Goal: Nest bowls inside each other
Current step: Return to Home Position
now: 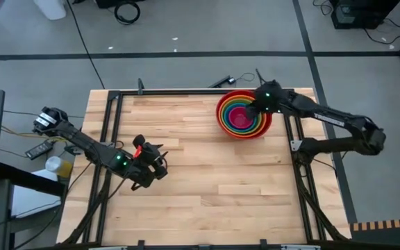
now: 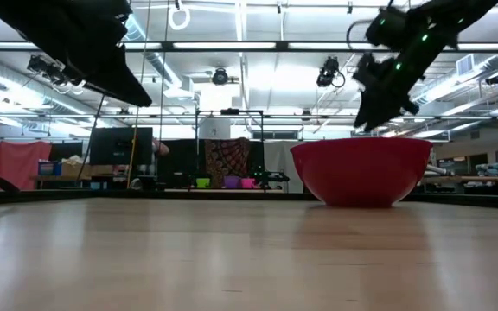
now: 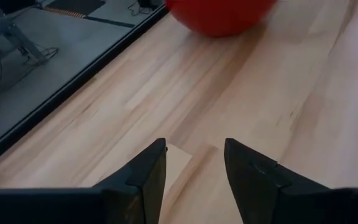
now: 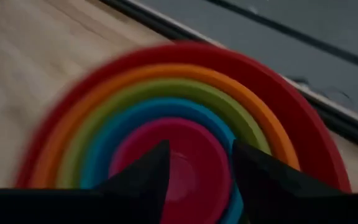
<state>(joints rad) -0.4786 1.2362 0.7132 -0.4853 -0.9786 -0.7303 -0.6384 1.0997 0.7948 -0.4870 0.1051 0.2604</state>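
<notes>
A nest of bowls [image 1: 242, 114] stands on its base at the table's far right: red outermost [image 4: 303, 124], then orange, green, blue, and pink [image 4: 194, 168] innermost. In the low view only the red bowl's outer wall [image 2: 361, 171] shows. My right gripper [image 4: 197, 149] hovers open just above the pink bowl, its fingers [image 2: 372, 117] above the red rim and nothing between them. My left gripper [image 3: 194, 146] is open and empty over bare wood at the table's left middle [image 1: 160, 163], pointing toward the bowls.
A black metal frame [image 1: 186, 92] runs along the table's far edge and down both sides, close behind the bowls. Bare wooden tabletop [image 1: 221, 173] lies between the two arms and toward the near edge.
</notes>
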